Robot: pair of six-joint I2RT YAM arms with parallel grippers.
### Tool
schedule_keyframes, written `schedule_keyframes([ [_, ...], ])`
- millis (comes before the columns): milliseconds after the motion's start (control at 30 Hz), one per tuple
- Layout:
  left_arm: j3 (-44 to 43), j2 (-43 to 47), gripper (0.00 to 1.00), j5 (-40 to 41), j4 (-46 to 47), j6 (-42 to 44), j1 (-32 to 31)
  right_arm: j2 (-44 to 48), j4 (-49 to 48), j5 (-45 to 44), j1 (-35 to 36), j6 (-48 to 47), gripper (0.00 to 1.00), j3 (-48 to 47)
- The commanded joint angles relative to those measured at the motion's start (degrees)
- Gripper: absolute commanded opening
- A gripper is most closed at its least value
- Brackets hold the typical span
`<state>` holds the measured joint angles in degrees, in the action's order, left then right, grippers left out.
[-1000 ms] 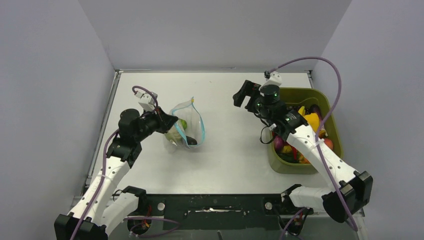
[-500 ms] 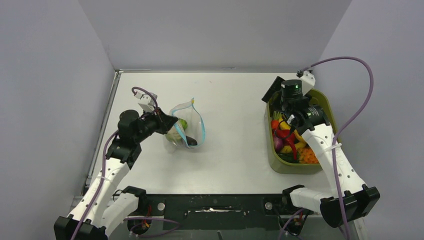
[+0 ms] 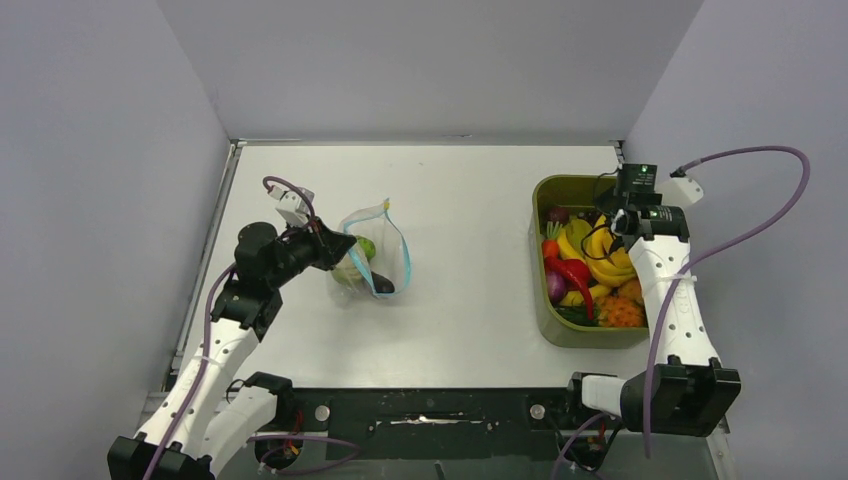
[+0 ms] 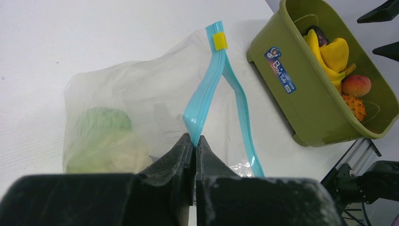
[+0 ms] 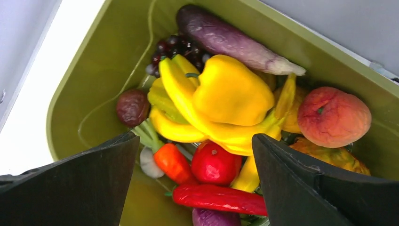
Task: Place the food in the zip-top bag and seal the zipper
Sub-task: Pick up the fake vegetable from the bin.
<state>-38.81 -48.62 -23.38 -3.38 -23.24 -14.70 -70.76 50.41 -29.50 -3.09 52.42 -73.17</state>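
Note:
The clear zip-top bag (image 3: 372, 250) lies left of centre with its mouth open. It holds a green food piece (image 3: 365, 247) and a dark one (image 3: 382, 284). My left gripper (image 3: 338, 250) is shut on the blue-teal zipper strip (image 4: 207, 96), pinching one lip at the fingertips (image 4: 194, 139); the yellow end (image 4: 219, 41) is farther off. My right gripper (image 3: 606, 222) is open and empty just above the food in the olive bin (image 3: 540, 300). Between its fingers (image 5: 195, 141) I see a yellow pepper (image 5: 230, 89), bananas, a red fruit (image 5: 214, 162), a red chili (image 5: 216, 197), a carrot (image 5: 171, 162), a peach (image 5: 331, 115) and a purple eggplant (image 5: 230, 40).
The olive-green bin (image 4: 282, 84) stands at the right side of the white table, close to the right wall. Grey walls enclose the table on the left, back and right. The purple cable of the right arm loops out to the right.
My right arm has swung rightward and now hangs over the bin. The left gripper and the bag have stayed put.

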Motion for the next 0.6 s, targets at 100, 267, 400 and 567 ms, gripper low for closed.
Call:
schedule_keyframes([
  [100,-0.4,1.2,0.0,-1.4,4.8,0.4,-0.3,-1.0,-4.0,1.6,-6.1,4.1,0.92,2.9],
  [267,-0.3,2.0,0.0,-0.6,4.3,0.8,-0.3,-2.2,-5.9,5.5,-9.5,4.7,0.91,5.3],
  [400,0.0,2.7,0.0,-0.3,4.6,1.0,-0.3,-1.9,-8.5,7.7,-11.4,4.6,0.92,7.8],
  [567,-0.2,2.1,0.0,-0.8,4.6,0.9,-0.3,-2.1,-10.5,9.8,-13.2,5.5,0.98,10.9],
])
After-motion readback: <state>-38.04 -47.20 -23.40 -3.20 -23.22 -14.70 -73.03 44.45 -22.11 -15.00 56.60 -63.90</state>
